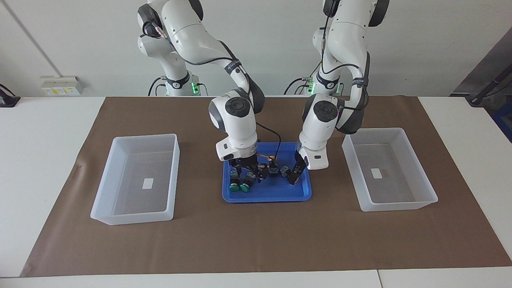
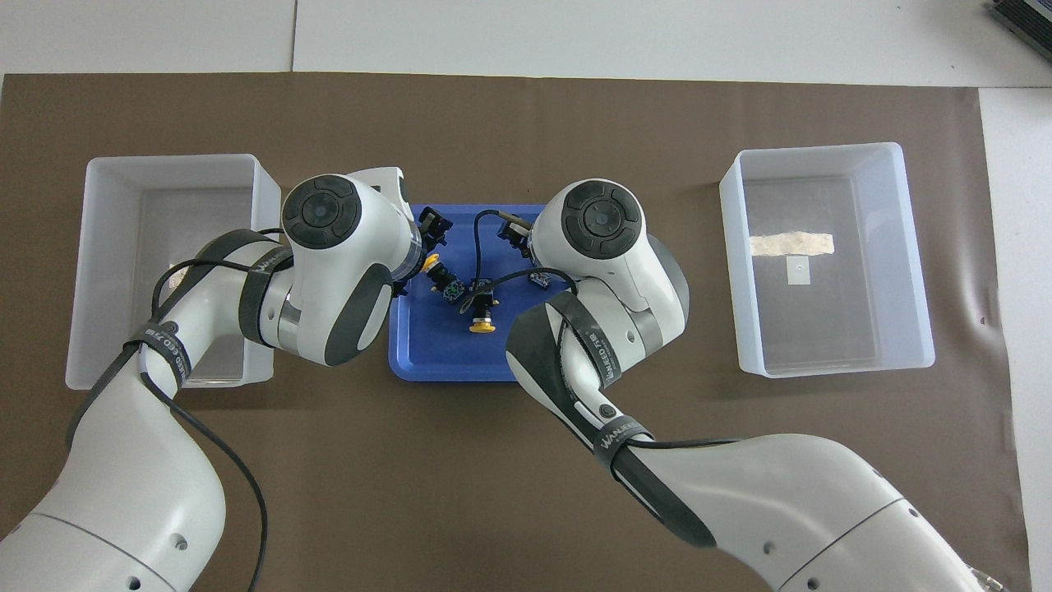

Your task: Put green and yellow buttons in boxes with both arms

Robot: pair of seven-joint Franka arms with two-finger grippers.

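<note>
Buttons: four, all in the blue tray [image 1: 267,195] in the middle of the mat; none boxed yet. The two green buttons [image 1: 239,187] lie side by side toward my right arm's end. One yellow button [image 2: 482,321] lies mid-tray, and the other yellow button [image 2: 430,264] toward my left arm's end.
Right gripper [image 1: 251,176]: down in the tray, fingers released and spread astride the body of one green button.
Left gripper [image 1: 295,179]: low over the second yellow button, covering it. It has not closed.
Handling: I judge these small, light, rigid plastic parts. The round caps look smooth and likely to slip.
Hold: I would take the square black body across its flat sides, not the cap.
Crowding: the greens touch or nearly touch, so lifting one may nudge its neighbour.
Edges: the tray rim is low and needs only a small lift. The box walls are taller and need a higher one.
Room: one box [image 1: 132,215] sits at my right arm's end, the other box [image 1: 400,205] at my left arm's end. Bare brown mat [image 1: 256,240] lies between each and the tray.
</note>
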